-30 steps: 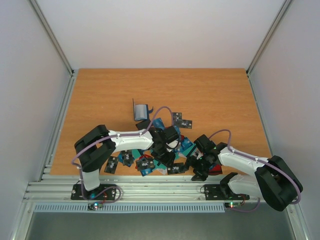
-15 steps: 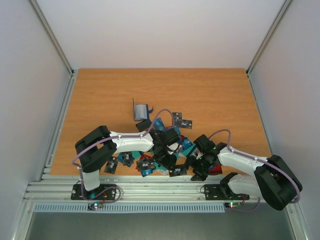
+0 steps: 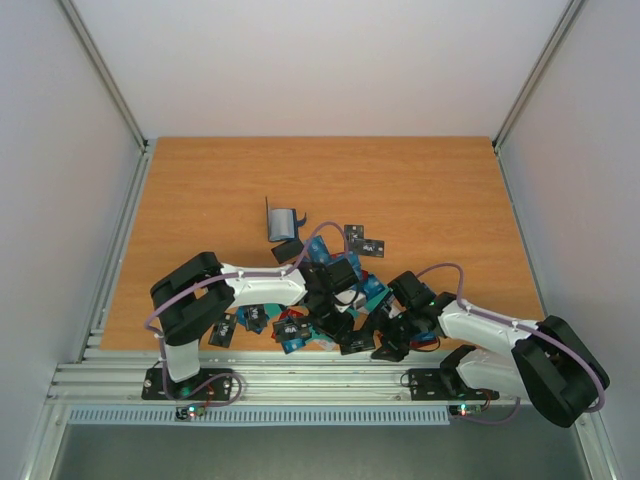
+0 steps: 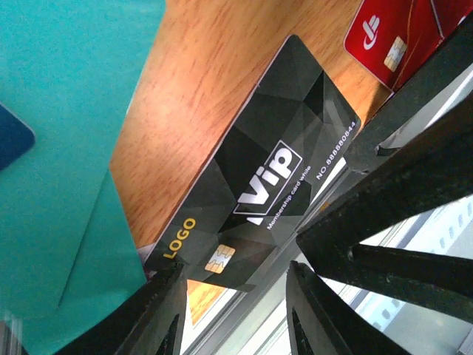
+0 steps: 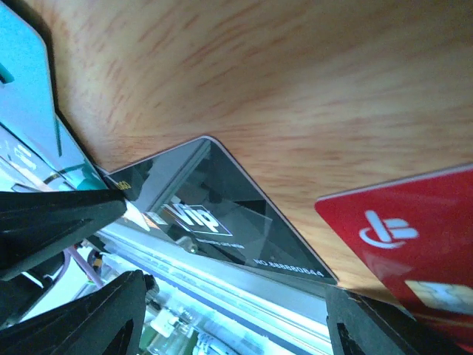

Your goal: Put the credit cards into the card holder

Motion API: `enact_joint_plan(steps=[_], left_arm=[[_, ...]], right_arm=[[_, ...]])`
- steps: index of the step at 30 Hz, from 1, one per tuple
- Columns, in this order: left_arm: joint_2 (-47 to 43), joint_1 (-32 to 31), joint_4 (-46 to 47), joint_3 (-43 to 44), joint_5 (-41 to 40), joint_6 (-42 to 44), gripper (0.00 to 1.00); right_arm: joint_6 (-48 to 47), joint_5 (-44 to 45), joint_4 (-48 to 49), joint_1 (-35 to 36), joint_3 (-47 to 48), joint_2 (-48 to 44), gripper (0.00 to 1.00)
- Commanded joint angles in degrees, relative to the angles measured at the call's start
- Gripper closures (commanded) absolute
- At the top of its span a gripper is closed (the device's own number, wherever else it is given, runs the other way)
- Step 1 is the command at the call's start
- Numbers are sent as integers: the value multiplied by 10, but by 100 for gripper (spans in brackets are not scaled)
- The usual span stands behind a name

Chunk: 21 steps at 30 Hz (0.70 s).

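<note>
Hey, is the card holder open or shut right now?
Open: in the top view the card holder has its flaps spread, with its lighter grey-blue inside showing. Whether any card is inside, cannot tell.

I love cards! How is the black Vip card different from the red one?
The flat black plastic card has white "Vip" lettering and yellow "LOGO"; the flat red plastic card has a white swirl. The black card shows whole; the red card is cut off. Both have gold chips.
</note>
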Motion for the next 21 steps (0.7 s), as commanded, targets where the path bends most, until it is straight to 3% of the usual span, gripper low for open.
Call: enact_joint_plan(steps=[1, 17, 21], left_arm=[[23, -7, -2, -10, 8, 0, 60], [35, -7, -18, 12, 26, 20, 61], [4, -6, -35, 24, 28, 20, 61]], right_arm=[[21, 17, 148, 2, -47, 41, 34], [6, 29, 138, 2, -24, 52, 36], [-15, 30, 70, 2, -3, 29, 36]])
